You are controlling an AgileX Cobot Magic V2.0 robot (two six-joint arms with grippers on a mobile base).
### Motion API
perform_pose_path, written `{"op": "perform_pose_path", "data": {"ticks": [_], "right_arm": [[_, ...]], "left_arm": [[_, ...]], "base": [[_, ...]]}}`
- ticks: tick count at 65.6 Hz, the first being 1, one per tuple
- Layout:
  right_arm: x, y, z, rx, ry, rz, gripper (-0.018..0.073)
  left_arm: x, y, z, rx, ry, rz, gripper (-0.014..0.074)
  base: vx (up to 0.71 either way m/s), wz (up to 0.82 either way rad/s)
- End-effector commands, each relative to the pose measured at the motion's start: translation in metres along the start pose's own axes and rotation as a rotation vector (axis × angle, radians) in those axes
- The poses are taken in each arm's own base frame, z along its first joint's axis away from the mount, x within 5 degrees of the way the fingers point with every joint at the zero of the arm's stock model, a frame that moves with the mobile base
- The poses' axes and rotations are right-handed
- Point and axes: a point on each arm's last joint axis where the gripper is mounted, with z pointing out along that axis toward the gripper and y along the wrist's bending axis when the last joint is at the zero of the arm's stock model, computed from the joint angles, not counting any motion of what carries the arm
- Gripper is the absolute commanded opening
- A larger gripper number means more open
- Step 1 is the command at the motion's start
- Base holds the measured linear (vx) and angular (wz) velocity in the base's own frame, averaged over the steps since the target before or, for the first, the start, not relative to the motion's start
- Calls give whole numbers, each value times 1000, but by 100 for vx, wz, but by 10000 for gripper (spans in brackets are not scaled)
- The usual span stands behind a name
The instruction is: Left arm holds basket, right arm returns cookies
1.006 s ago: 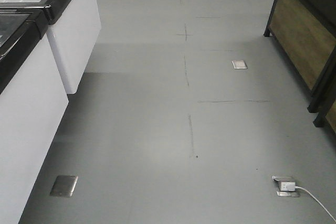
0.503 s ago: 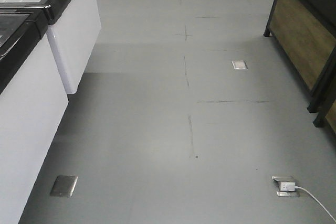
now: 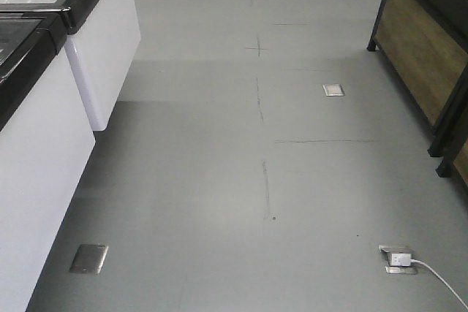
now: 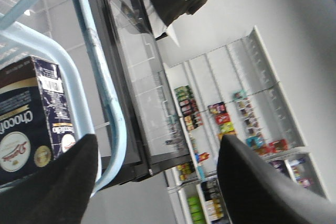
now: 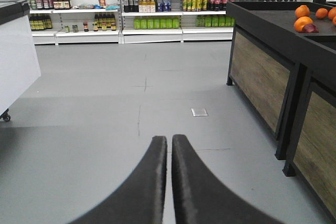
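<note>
I judge the cookie box (image 4: 31, 119) light, stiff and crushable: grip its narrow sides. It sits beside my left fingers (image 4: 58, 182), which are spread wide by the basket handle (image 4: 107, 103). My right fingers (image 5: 152, 182) are pressed together, empty.

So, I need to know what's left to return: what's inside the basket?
A navy cookie box, seen past the blue handle of the basket. The left gripper covers its lower part, and the rest of the inside is out of frame.

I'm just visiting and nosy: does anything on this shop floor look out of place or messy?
Only one thing: a white plug sits in a floor socket, its cable trailing loose across the grey floor. No spills or damage show.
</note>
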Motion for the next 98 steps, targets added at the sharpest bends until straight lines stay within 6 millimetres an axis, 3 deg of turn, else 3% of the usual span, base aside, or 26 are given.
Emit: {"op": "perform_pose_path", "data": {"ticks": [1, 57, 83, 98], "right_arm": [[-1, 0, 0, -2, -67, -9, -9], [-1, 0, 0, -2, -67, -9, -9], [-1, 0, 0, -2, -67, -9, -9], [-1, 0, 0, -2, -67, -9, -9]], "left_arm": [[-7, -12, -2, 171, -72, -68, 458], [-9, 15, 33, 187, -194, -260, 426], [-12, 7, 59, 221, -210, -264, 426], [-8, 19, 71, 182, -205, -272, 426]], "base": [[0, 0], [0, 0], [0, 0], [0, 0]]}}
